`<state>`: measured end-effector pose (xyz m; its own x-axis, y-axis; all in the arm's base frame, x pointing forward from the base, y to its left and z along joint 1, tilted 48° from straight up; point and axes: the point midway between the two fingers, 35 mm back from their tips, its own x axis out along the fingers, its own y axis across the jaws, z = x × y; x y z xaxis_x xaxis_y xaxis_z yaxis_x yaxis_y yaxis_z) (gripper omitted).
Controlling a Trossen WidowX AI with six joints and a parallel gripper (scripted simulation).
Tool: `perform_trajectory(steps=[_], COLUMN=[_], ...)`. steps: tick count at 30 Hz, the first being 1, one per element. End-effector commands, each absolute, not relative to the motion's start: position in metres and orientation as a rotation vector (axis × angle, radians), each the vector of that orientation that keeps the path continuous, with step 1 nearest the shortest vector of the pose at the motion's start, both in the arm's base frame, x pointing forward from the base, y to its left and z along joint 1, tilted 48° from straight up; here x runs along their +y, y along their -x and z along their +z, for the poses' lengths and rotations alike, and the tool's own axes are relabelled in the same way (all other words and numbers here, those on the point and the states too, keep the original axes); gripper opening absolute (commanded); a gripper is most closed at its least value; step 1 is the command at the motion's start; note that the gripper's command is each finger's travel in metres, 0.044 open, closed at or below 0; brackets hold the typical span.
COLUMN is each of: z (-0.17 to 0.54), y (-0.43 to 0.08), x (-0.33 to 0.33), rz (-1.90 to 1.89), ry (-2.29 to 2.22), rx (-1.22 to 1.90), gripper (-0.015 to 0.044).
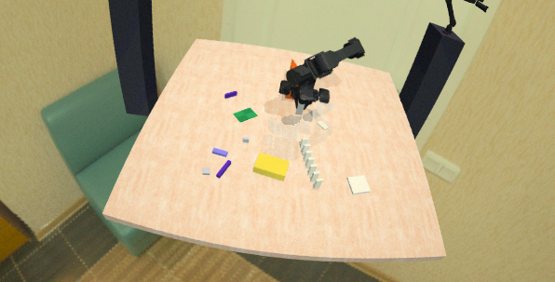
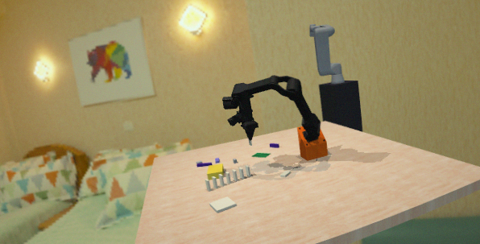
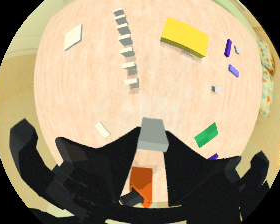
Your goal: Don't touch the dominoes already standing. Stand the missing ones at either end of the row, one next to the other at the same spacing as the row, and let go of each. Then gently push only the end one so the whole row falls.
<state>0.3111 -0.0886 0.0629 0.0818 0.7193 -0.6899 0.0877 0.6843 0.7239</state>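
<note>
The jaws of the gripper are partly open, closed on a grey domino, whose end sticks out past the fingertips, raised above the table; it shows near the centre of the top and exterior views and just below the centre of the wrist view. The row of standing dominoes is pale and upright, each one apart from the next, slanting down and slightly right from just below the centre in the top view. One loose domino lies flat, up and right of the row's upper end in the top view. Counted, there are seven dominoes standing, one lying and one in the jaws; one yellow block, left of the row in the top view; one white square tile, right of it; one green plate; two dark purple bars, one lavender bar and two small grey blocks, all in the left half of the top view
</note>
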Motion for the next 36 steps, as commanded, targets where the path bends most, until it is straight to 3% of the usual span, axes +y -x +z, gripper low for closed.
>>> perform_trajectory(steps=[1,11,36], z=[0.089,0.086,0.003], y=[-0.323,-0.324,-0.333], x=[-0.063,-0.061,0.032], rz=[0.732,0.731,0.736], ry=[-0.506,-0.506,-0.509], rx=[1.323,1.323,1.319], gripper=[0.0107,0.0107,0.0107])
